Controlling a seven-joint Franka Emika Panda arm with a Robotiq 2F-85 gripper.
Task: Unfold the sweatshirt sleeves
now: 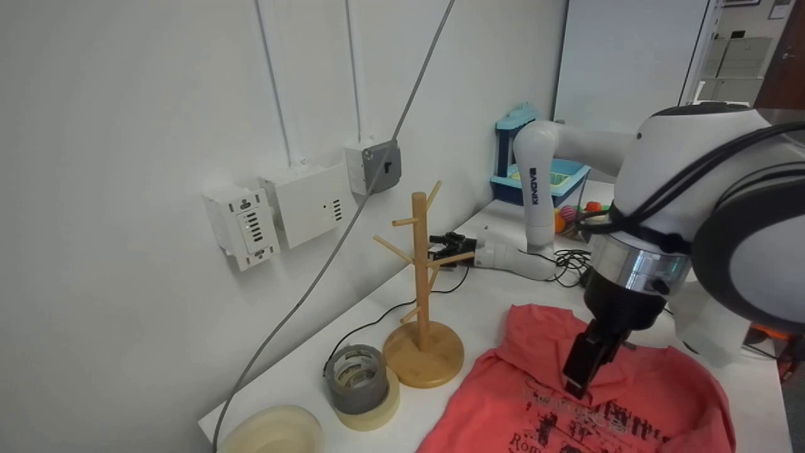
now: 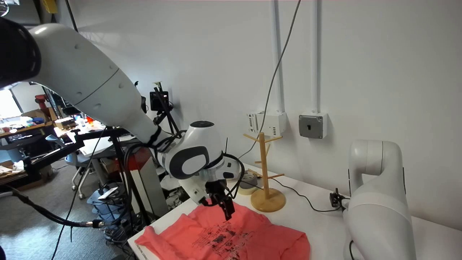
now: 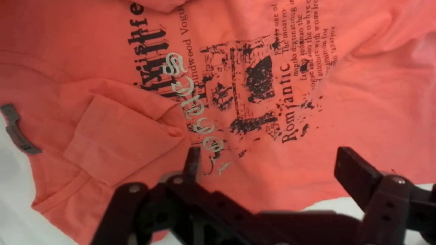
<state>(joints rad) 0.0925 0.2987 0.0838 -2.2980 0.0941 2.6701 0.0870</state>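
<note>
- In the wrist view, a coral-red sweatshirt (image 3: 231, 132) lies printed side up. The gripper (image 3: 269, 156) stands wide over it, nothing between its fingers (image 3: 356, 173). What looks like a sleeve (image 3: 115, 139) is folded inward near the neck label (image 3: 20, 135), outside that gap, just beside one finger.
- To do this well, I'd centre the gap over the sleeve, pinch it without catching the cloth beneath, lift slightly, then draw it outward until it lies flat.
- In an exterior view, the sweatshirt lies toward the edge of the table (image 1: 295, 371) away from the wall (image 1: 157, 157). A wooden mug tree (image 1: 421, 283), absent from the wrist view, stands near; the sleeve should swing clear of it. Here the gripper's gap is hidden.
- In an exterior view, a strip of cloth (image 2: 153, 239) reaches near the table's corner away from the wall; sleeve or hem, I can't tell.
</note>
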